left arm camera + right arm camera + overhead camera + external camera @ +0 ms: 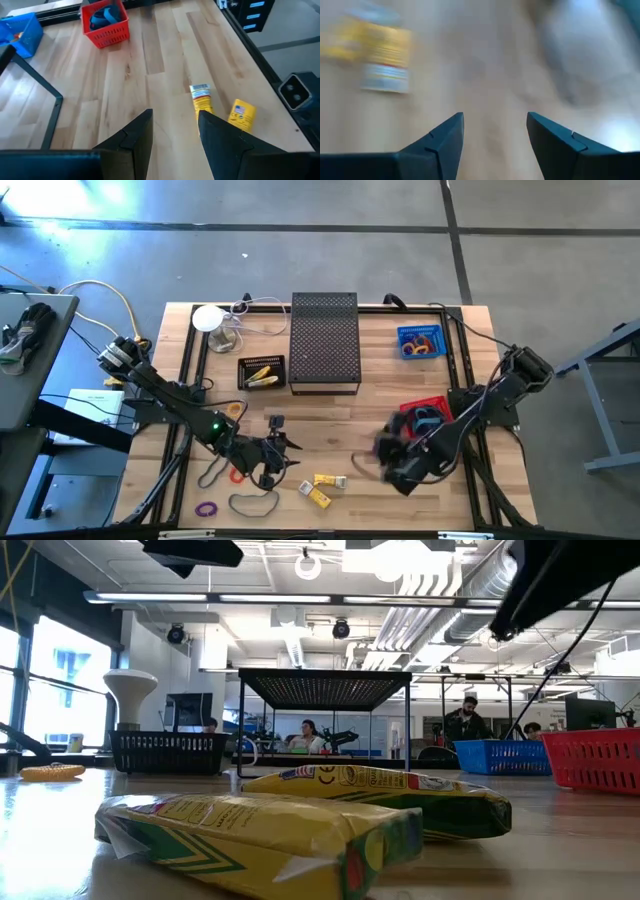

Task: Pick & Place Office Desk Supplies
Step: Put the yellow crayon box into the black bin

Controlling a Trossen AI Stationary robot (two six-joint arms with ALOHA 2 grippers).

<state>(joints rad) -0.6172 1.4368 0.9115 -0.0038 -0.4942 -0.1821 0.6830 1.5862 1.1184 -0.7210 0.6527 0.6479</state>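
Here we see two yellow packets lying side by side at the counter's front edge. The left pincer hovers just beside them, fingers apart and empty. The right pincer hangs near the red basket, fingers also apart, holding nothing. Rubber bands lie around the left pincer.

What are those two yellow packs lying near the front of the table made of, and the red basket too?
The yellow packs look like thin glossy printed plastic film: the wrapping is crinkled, catches the light and has folded, sealed ends. I cannot tell what is inside. The red basket looks like moulded plastic with an even, fairly matte colour and a regular grid of holes in its walls.
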